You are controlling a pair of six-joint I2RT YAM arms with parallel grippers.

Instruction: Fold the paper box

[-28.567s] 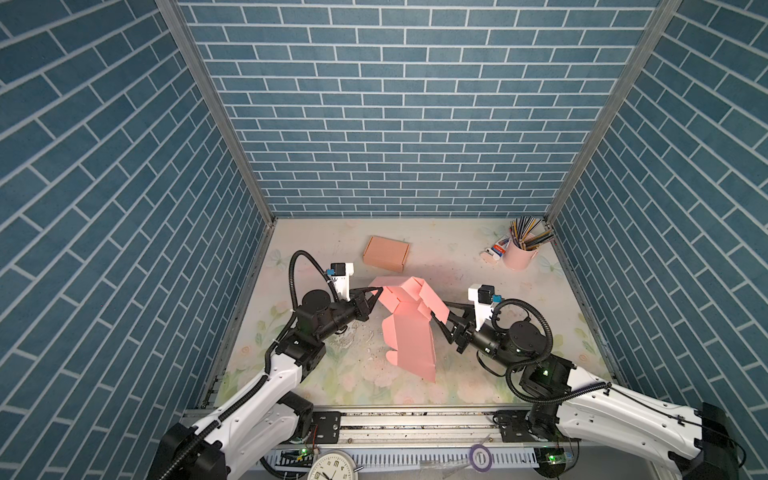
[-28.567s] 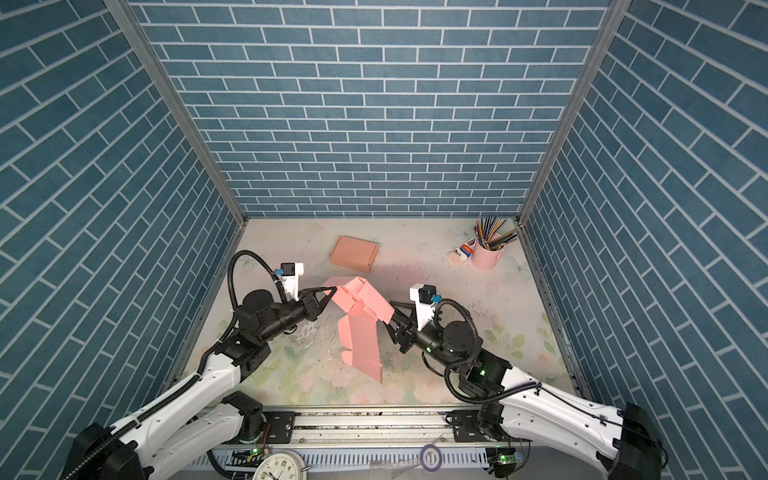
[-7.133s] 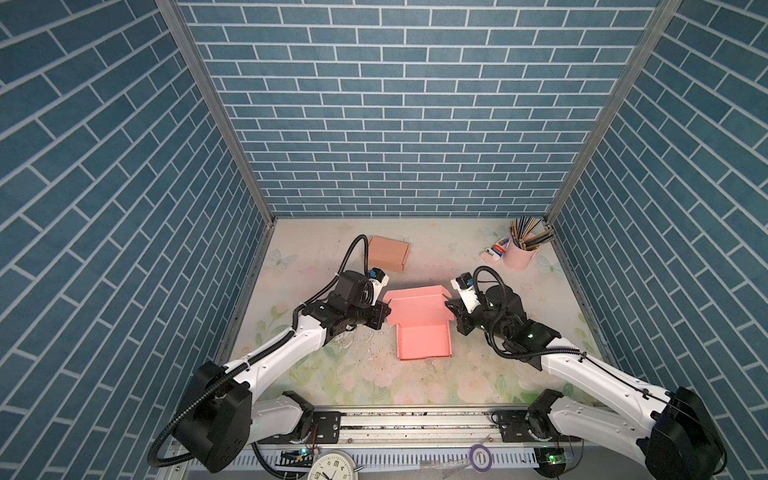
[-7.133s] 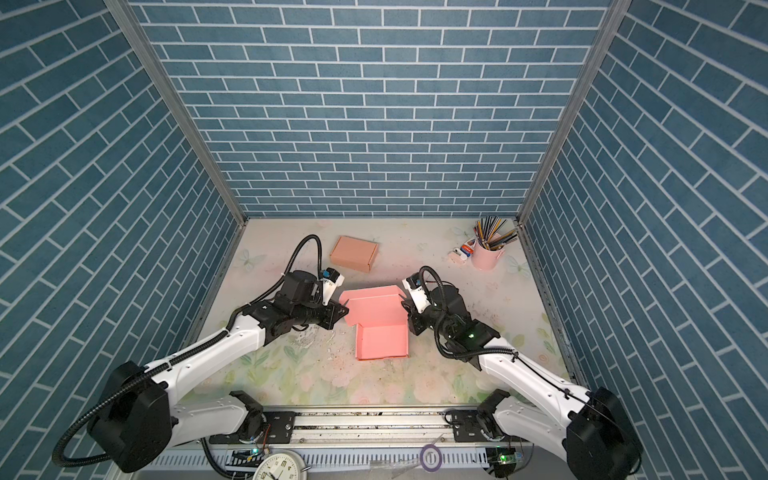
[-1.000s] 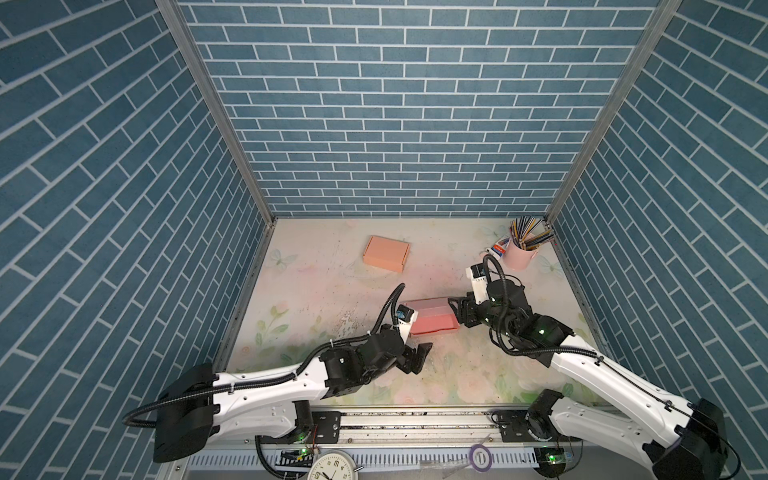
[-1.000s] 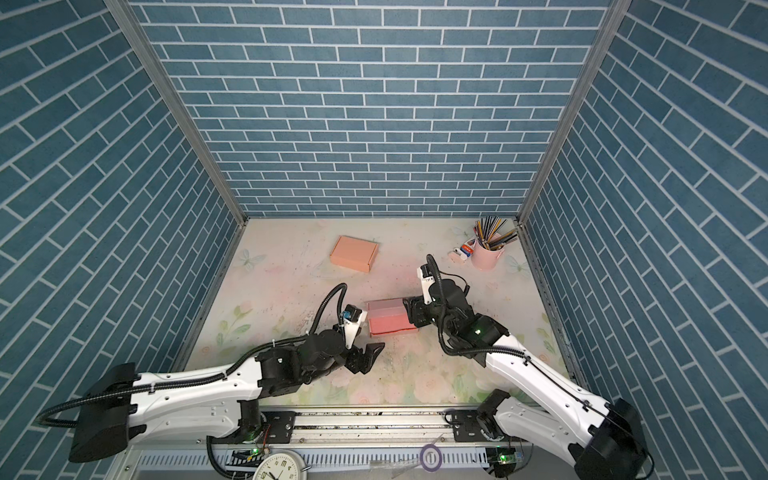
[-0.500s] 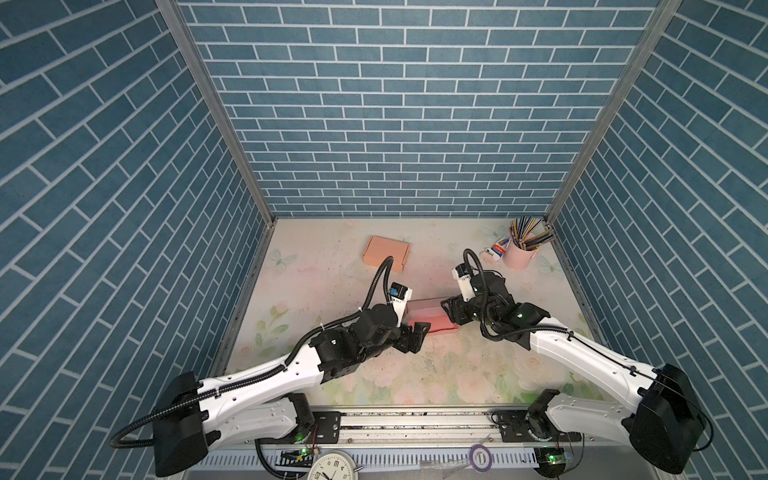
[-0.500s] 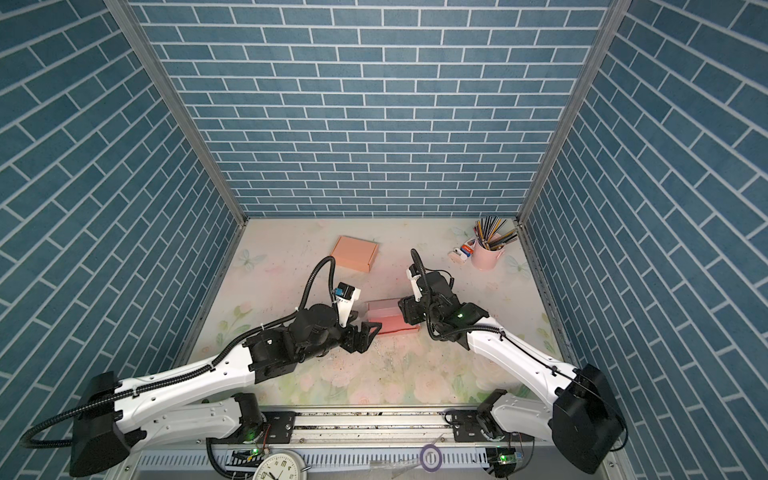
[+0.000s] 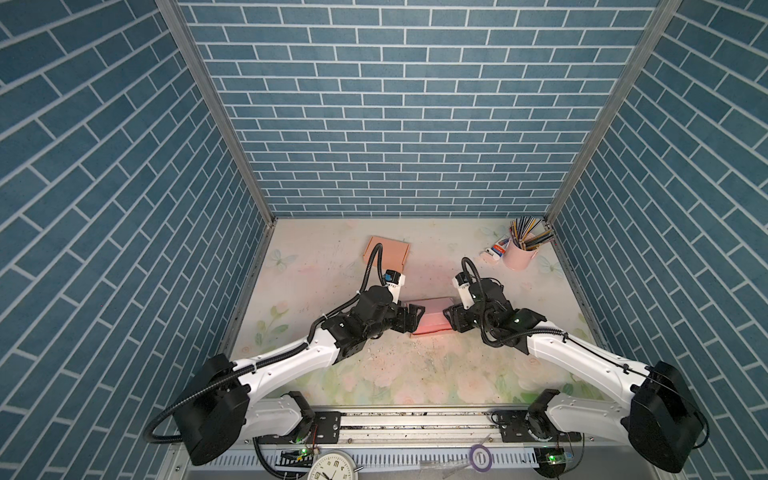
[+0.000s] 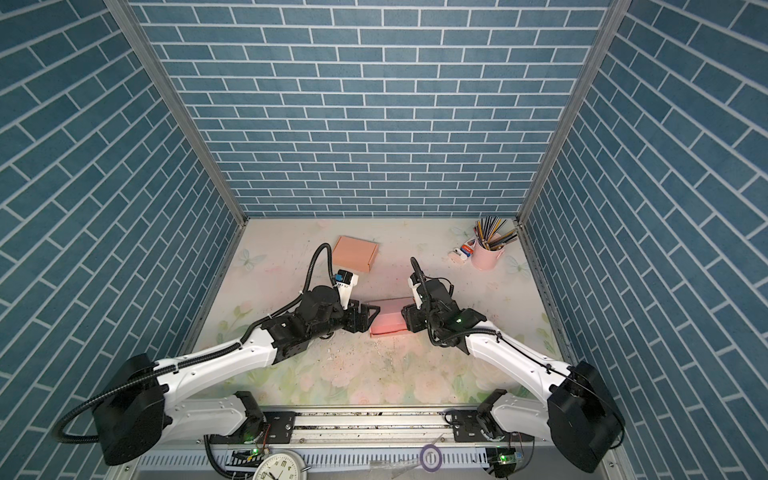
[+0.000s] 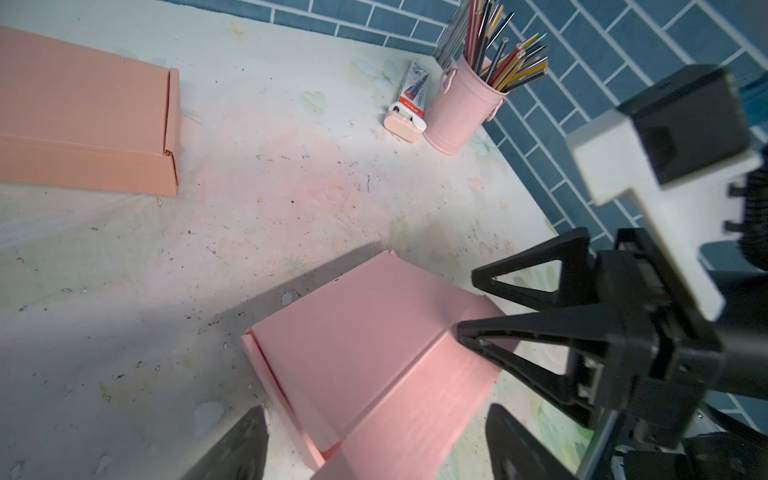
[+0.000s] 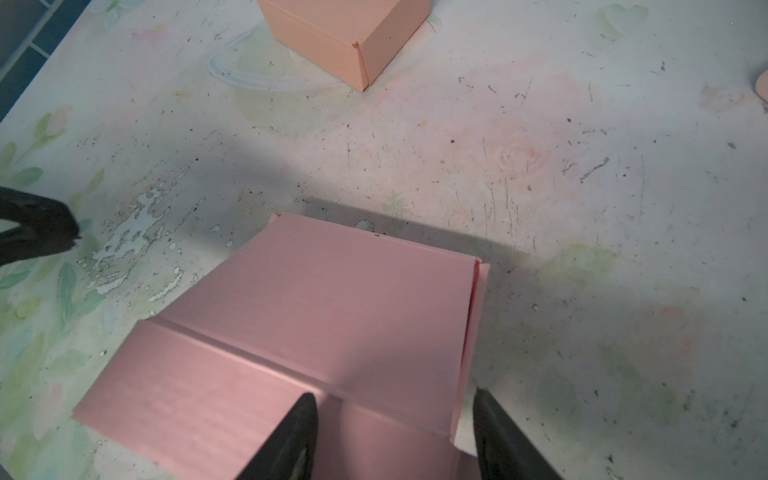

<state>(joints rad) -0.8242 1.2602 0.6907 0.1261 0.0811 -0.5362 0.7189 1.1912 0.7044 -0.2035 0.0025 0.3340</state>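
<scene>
1. A second before, the left tool (image 9: 417, 318) had been nearer the front; it was now found at the end of the paper box (image 9: 432, 316). The lid, open seven seconds before, was shut.
2. The left tool was spread wide astride that end, one finger clear of the card. The right tool (image 9: 449, 321) was half spread at the opposite end, one finger (image 11: 471, 334) laid on the lid; no grip was seen.
3. Bare counter (image 9: 332, 365) was left beyond both tools. A peach box (image 9: 395, 251) lay past the left tool, and a pencil cup (image 9: 517, 259) well past the right, by the wall.
</scene>
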